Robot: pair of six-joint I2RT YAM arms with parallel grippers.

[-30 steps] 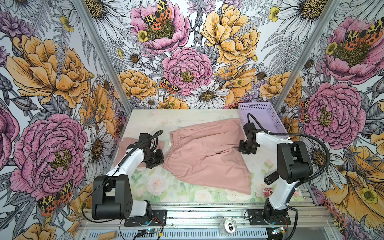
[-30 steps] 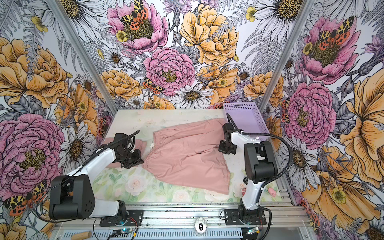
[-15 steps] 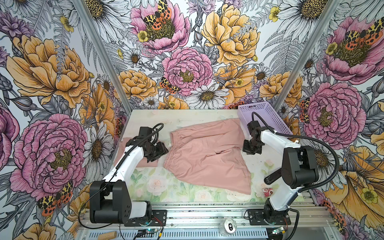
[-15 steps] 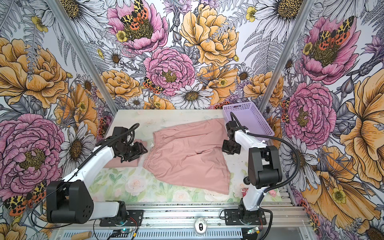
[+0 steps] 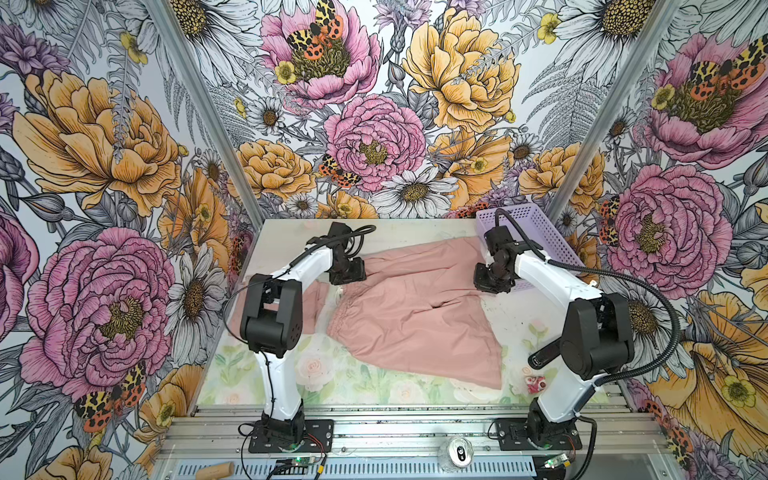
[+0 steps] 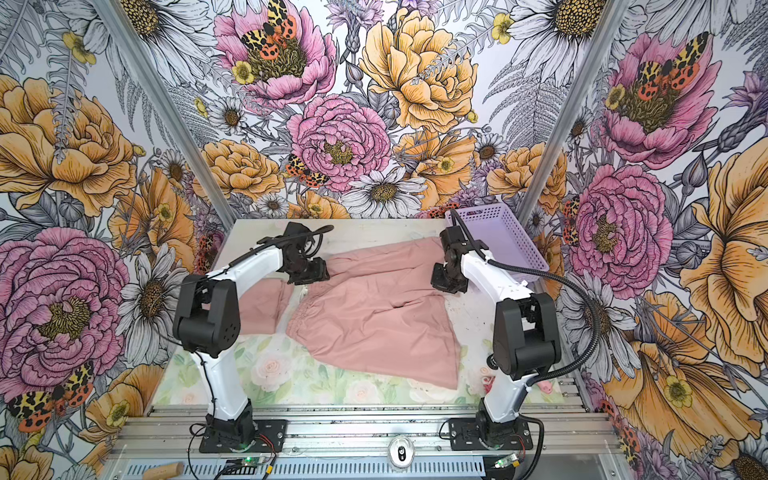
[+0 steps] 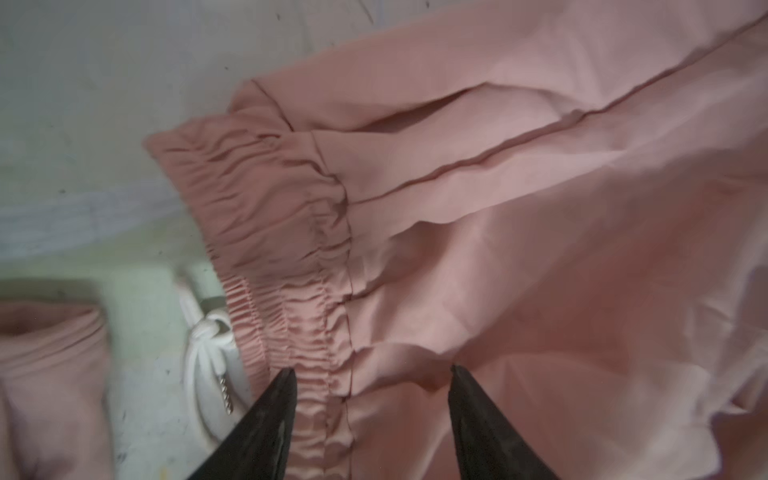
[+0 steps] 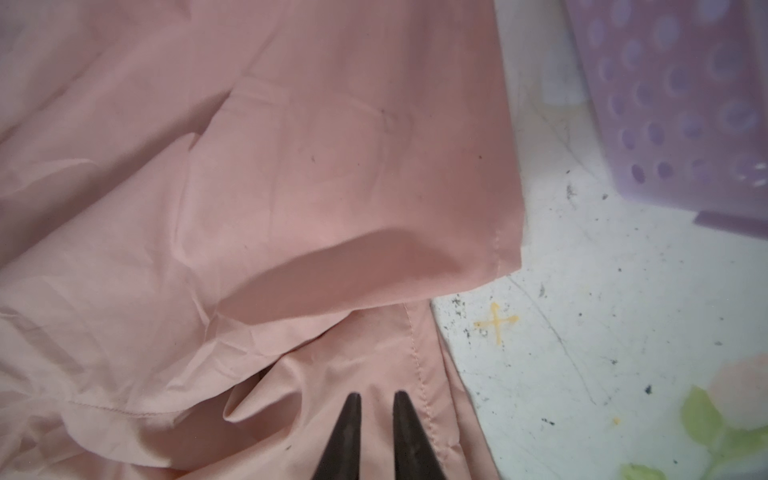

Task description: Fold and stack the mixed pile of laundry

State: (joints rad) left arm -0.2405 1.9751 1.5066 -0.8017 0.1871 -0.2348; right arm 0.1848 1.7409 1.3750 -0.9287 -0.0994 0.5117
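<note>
Jaws open over pink shorts [image 5: 415,316]

Left gripper [image 7: 372,368] gapes wide, empty, waistband [image 7: 282,232] under its tips. Right gripper [image 8: 376,395] is barely open above the leg hem [image 8: 417,353], probably empty. Grabbing one layer only could drag the shorts crooked.

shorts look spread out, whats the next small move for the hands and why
Probably lower and close both: the left hand is open over the gathered waistband, the right hand slightly open near the leg hem, and the shorts lie unfolded.
</note>
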